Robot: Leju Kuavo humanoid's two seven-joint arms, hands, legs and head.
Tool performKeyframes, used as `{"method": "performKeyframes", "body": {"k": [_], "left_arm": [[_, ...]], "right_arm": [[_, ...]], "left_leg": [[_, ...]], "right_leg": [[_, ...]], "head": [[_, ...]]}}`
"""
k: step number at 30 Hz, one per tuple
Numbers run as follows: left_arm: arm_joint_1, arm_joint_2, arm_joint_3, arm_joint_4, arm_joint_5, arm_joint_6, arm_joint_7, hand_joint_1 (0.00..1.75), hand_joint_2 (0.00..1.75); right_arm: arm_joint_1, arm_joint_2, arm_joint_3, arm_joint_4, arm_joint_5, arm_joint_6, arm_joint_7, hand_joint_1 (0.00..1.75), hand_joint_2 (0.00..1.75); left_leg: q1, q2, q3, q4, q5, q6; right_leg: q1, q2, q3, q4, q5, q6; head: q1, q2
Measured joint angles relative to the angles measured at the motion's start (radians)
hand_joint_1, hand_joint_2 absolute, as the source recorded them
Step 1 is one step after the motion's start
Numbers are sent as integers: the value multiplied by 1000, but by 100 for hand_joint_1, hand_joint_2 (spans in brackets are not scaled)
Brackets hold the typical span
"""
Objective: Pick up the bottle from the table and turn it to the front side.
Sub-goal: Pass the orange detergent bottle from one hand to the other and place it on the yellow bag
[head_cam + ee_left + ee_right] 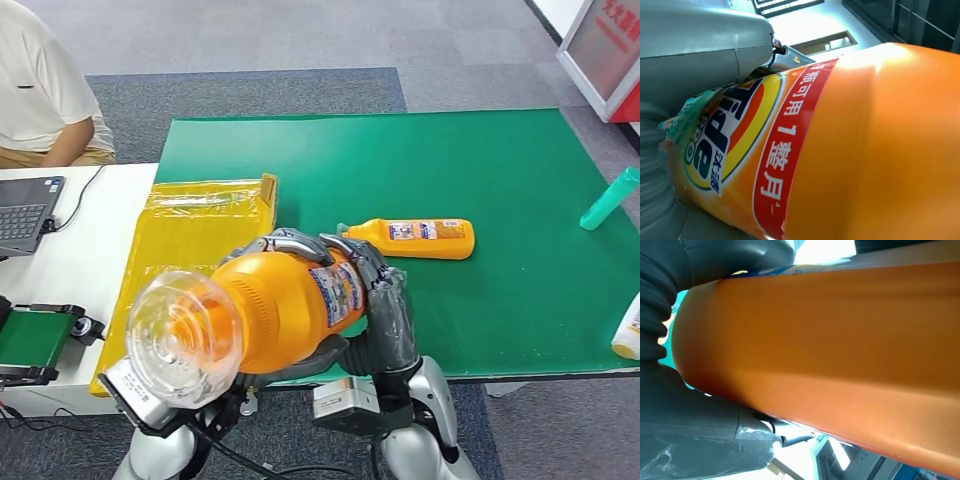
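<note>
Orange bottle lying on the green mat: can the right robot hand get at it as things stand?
Probably not yet. The right robot hand is wrapped around the held orange bottle; the lying bottle sits unobstructed just beyond it on the green mat.

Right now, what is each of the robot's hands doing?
Left hand: holding the bottle.
Right hand: holding the same bottle, lifted off the table.

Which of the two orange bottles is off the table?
The large orange bottle, held in both hands with its clear cap toward the camera; the slimmer one lies flat on the green mat.
</note>
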Motion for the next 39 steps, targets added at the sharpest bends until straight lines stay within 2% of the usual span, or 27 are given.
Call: {"method": "performKeyframes", "body": {"k": [1, 3, 15, 20, 25, 32, 33, 37, 39], "left_arm": [[0, 0, 0, 0, 0, 1, 0, 175, 175], [0, 1, 0, 0, -2, 1, -2, 175, 175], [8, -1, 44, -11, -50, 39, -18, 175, 175], [40, -4, 102, -26, -163, 100, -3, 175, 175], [79, -4, 173, -27, -297, 138, 20, 175, 175], [135, -4, 297, -15, -738, 196, 74, 175, 175], [137, -3, 313, -12, -820, 206, 91, 175, 175], [138, 7, 379, 16, -1318, 215, 187, 175, 175], [134, 25, 409, 46, -1397, 199, 244, 175, 175]], "right_arm": [[0, 0, 1, 2, -3, 0, 0, 53, 175], [-1, 0, 1, 6, -8, 1, 1, 0, 175], [-21, 14, -55, 17, -2, 67, 68, 0, 175], [78, 8, -142, -61, -74, 76, 33, 0, 175], [148, 3, -254, -190, -110, 162, 19, 0, 175], [198, 3, -313, -323, -172, 345, 24, 0, 175], [198, 3, -315, -331, -190, 367, 25, 0, 175], [195, 3, -317, -354, -270, 450, 11, 0, 175], [195, 3, -318, -367, -292, 461, -1, 0, 175]], "left_leg": [[0, 0, 0, 0, 0, 0], [0, 0, 0, 0, 0, 0], [0, 0, 0, 0, 0, 0], [0, 0, 0, 0, -1, 0], [0, 0, 0, 0, -1, 1], [0, 0, 0, 0, -1, 0], [0, 0, 0, 0, -1, 0], [0, 0, 0, 0, -1, 0], [0, 0, 0, 0, -1, 0]], "right_leg": [[0, 0, 0, 0, 0, 0], [0, 0, 0, 0, 0, 0], [0, 0, 0, 0, 0, 0], [0, 0, 0, 0, 0, 0], [0, 0, 0, 0, -1, 0], [0, 0, -1, 0, -1, 0], [0, 0, 0, 0, -1, 0], [0, 0, 0, 0, 0, 0], [0, 0, 0, 0, 0, 0]], "head": [[0, 0], [0, 0], [0, 0], [0, 0], [0, 0], [0, 0], [0, 0], [0, 0], [0, 0]]}}
